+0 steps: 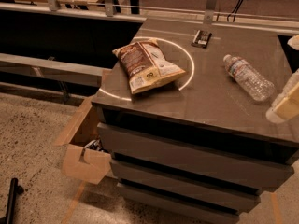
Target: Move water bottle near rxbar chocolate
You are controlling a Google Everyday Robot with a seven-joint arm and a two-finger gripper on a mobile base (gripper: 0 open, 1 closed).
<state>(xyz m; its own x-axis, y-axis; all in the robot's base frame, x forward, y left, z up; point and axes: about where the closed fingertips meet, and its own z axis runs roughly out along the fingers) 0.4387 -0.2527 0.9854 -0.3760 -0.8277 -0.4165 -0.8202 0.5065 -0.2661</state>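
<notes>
water bottle [248,77] lies on its side on the right part of the desk [210,104], white cap toward the rear. rxbar chocolate [201,38] lies flat near the rear edge, well apart from the bottle. 1 chip bag [147,65] sits left of both. gripper [286,107] is at the right edge, near the bottle's base; it is open and empty.

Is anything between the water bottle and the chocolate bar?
Nothing visible. Only bare cabinet top lies between the water bottle and the rxbar chocolate. The chip bag sits to the left. The claw is at the right edge, near the bottle.
</notes>
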